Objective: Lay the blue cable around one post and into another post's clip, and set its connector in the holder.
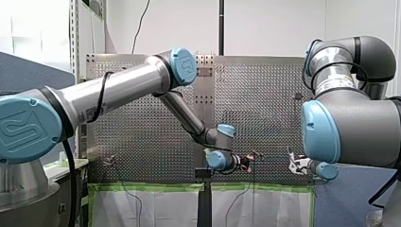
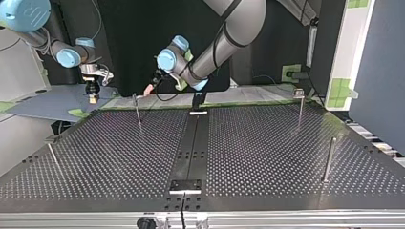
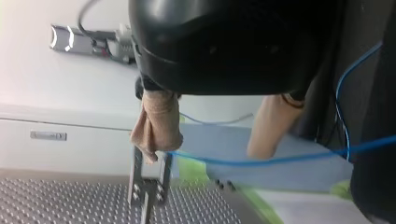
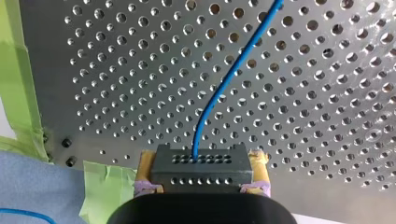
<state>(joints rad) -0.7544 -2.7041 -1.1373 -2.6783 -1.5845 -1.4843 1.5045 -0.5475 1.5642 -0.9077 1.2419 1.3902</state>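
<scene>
gripping the dark connector between yellow pads, the right pincer trails blue cable; the left pincer gapes wide.

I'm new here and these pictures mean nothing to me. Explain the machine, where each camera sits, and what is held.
Two robot arms work at a perforated table with metal posts standing on it. The front view looks from behind the arms. The top view faces them from across the table. Each wrist view looks along one gripper. The right gripper, with yellow pads, is shut on the black connector of the blue cable. The left gripper, with beige pads, is open. The cable runs across at its fingertips, next to a post's clip.
</scene>
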